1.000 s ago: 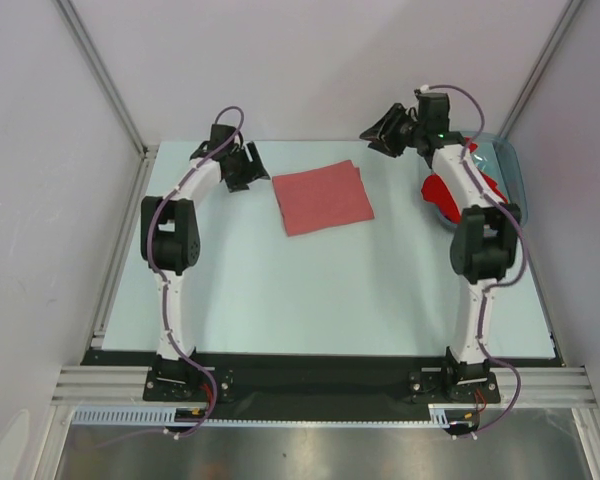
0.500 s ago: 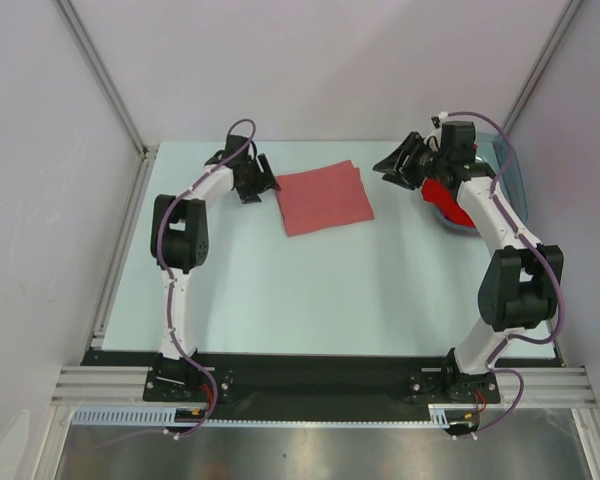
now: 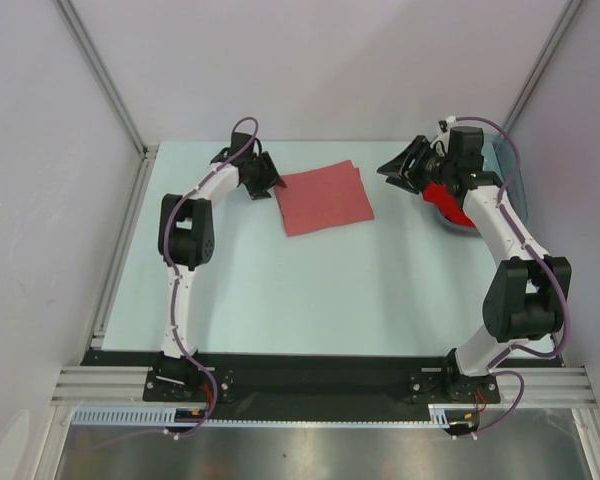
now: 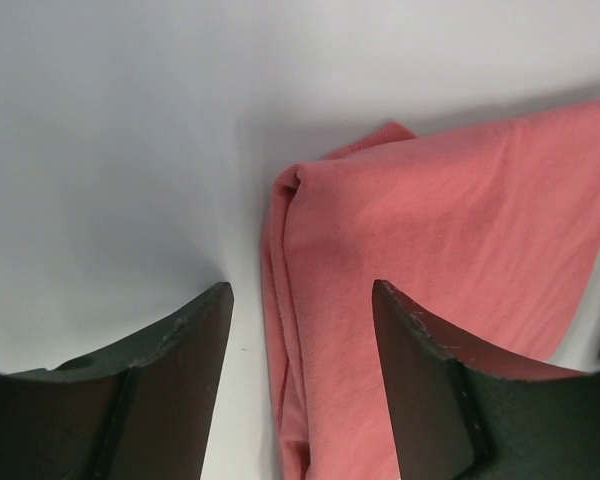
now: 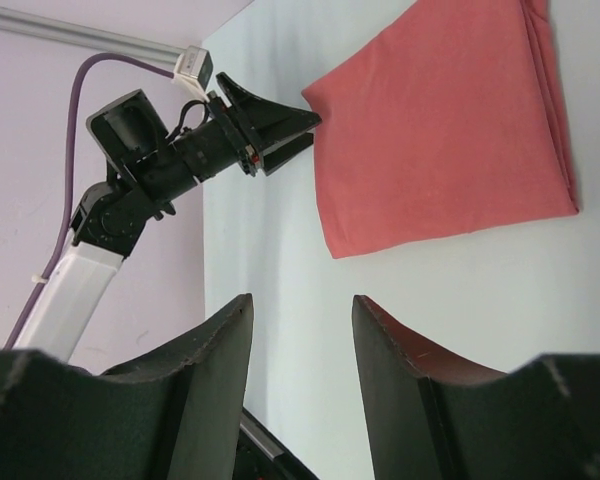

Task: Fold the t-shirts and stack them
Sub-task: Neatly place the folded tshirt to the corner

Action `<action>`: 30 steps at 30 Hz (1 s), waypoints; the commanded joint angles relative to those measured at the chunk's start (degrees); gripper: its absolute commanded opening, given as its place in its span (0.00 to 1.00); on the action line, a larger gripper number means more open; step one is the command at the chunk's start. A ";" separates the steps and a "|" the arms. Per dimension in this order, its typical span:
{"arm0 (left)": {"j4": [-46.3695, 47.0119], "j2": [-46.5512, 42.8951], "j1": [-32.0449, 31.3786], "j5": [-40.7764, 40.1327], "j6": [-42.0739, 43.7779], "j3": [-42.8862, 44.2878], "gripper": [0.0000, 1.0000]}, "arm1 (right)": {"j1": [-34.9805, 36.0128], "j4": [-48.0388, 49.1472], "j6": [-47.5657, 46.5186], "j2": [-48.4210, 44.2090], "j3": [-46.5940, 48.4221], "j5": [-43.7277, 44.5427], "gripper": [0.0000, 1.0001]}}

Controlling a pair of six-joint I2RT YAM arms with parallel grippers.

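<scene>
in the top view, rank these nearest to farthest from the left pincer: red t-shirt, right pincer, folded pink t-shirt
From the left pincer:
1. folded pink t-shirt, right beside it, centre back
2. right pincer, beyond the shirt's other side
3. red t-shirt, far right

— Can you see the whole red t-shirt (image 3: 448, 203)?
— No. Your right arm (image 3: 502, 225) covers much of it and the bin (image 3: 517, 180). The salmon-pink t-shirt (image 4: 460, 230) runs off your left wrist view.
</scene>
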 commanded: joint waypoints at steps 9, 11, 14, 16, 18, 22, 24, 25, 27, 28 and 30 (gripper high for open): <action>-8.28 5.71 -1.55 1.61 -3.33 2.85 0.58 | -0.61 5.24 2.31 -1.63 -0.86 -1.84 0.50; -8.64 5.71 -1.64 1.07 -3.68 2.42 0.56 | -0.70 5.67 2.75 -1.72 -1.13 -1.84 0.50; -8.81 5.89 -1.64 0.89 -3.77 2.41 0.54 | -0.78 5.85 3.01 -1.80 -1.13 -1.93 0.50; -8.73 6.06 -1.64 0.54 -3.86 3.03 0.52 | -0.70 5.85 3.01 -1.80 -1.22 -1.93 0.50; -9.16 6.76 -1.64 0.46 -3.86 4.51 0.50 | -0.87 5.85 2.93 -1.80 -1.39 -2.11 0.50; -9.43 7.82 -1.64 0.80 -5.35 5.93 0.42 | -0.96 5.94 2.93 -1.98 -1.92 -2.11 0.50; -9.17 7.73 -1.64 0.98 -5.79 5.76 0.37 | -1.05 5.59 2.92 -2.07 -1.92 -2.19 0.50; -8.82 7.82 -1.55 1.07 -6.14 5.76 0.34 | -1.13 5.59 2.75 -2.16 -1.83 -2.28 0.50; -8.12 7.82 -1.55 1.59 -6.41 5.49 0.24 | -1.22 5.15 2.57 -2.33 -1.57 -2.28 0.50; -7.94 7.64 -1.46 1.68 -6.76 5.32 0.22 | -1.40 4.98 2.49 -2.42 -1.48 -2.37 0.50; -7.32 7.64 -1.37 2.04 -6.94 5.05 0.12 | -1.49 4.71 2.31 -2.68 -1.48 -2.37 0.50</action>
